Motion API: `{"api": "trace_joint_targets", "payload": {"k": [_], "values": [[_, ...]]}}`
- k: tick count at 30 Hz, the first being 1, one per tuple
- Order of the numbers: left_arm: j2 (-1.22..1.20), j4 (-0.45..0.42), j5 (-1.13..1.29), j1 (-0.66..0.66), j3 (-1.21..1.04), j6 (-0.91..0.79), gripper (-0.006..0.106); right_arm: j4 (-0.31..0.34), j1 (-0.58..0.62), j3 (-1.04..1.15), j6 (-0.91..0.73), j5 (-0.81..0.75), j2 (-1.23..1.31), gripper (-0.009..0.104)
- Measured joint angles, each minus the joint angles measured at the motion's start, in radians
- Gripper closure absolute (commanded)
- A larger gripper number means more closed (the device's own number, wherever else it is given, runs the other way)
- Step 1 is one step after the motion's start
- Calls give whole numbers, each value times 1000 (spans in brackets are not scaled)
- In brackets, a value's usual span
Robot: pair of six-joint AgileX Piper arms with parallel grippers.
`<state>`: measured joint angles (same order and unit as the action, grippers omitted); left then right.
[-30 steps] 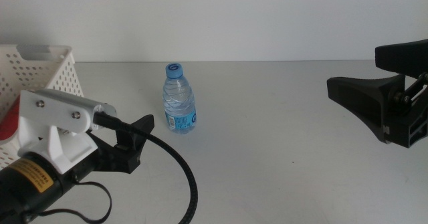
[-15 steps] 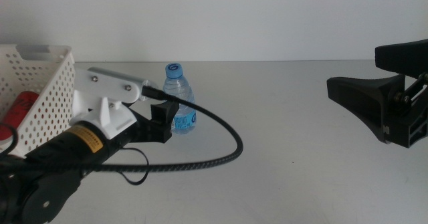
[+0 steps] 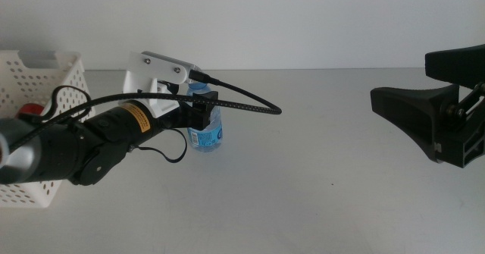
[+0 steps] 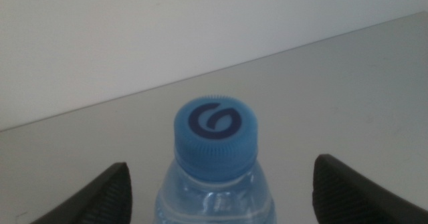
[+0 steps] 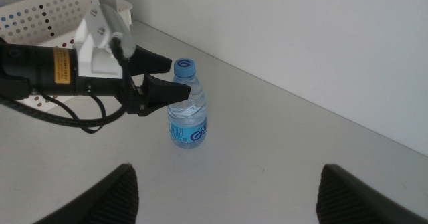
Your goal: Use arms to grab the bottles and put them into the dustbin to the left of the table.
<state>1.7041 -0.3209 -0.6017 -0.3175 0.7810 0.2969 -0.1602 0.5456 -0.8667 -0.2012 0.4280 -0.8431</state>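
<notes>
My left gripper (image 3: pixel 203 110) was spread wide around the upper part of the water bottle (image 3: pixel 205 135), one dark jaw on each side of it and neither visibly touching the plastic; in the left wrist view the blue cap (image 4: pixel 216 136) sat squarely between the two jaw tips with clear gaps on both sides. From the right wrist view I could see the same gripper (image 5: pixel 158 74) with its jaws bracketing the bottle (image 5: pixel 186 103) just below the cap, the bottle standing upright on the table (image 3: pixel 318 193). Behind the jaws came the white bracket (image 3: pixel 155 70), the black cylinder with its yellow label (image 3: pixel 136 119), and the thick black cable (image 3: pixel 242 104) arching over the bottle towards the middle of the table. The dustbin (image 3: pixel 34 76) stood at the left edge of the table, just behind my left arm, with something red (image 3: pixel 29 110) showing inside it. My right gripper (image 3: pixel 432 106) waited at the right side of the table, well apart from the bottle, its jaws held wide apart and gripping nothing.
</notes>
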Motion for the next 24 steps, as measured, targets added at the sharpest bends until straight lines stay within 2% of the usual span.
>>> {"api": "trace_joint_targets", "payload": {"k": [10,13,15,19,21,24], "values": [[241,-25,-125,9,100,24,10,0,0,0,0,0,0,27],[291,-21,-206,9,101,24,14,0,0,0,0,0,0,27],[316,-8,-266,10,101,24,22,0,0,0,0,0,0,27],[342,1,-311,10,107,25,55,0,0,0,0,0,0,27],[343,-11,-311,10,107,25,76,0,0,0,0,0,0,27],[318,-46,-260,10,107,44,94,0,0,0,0,0,0,27]]}}
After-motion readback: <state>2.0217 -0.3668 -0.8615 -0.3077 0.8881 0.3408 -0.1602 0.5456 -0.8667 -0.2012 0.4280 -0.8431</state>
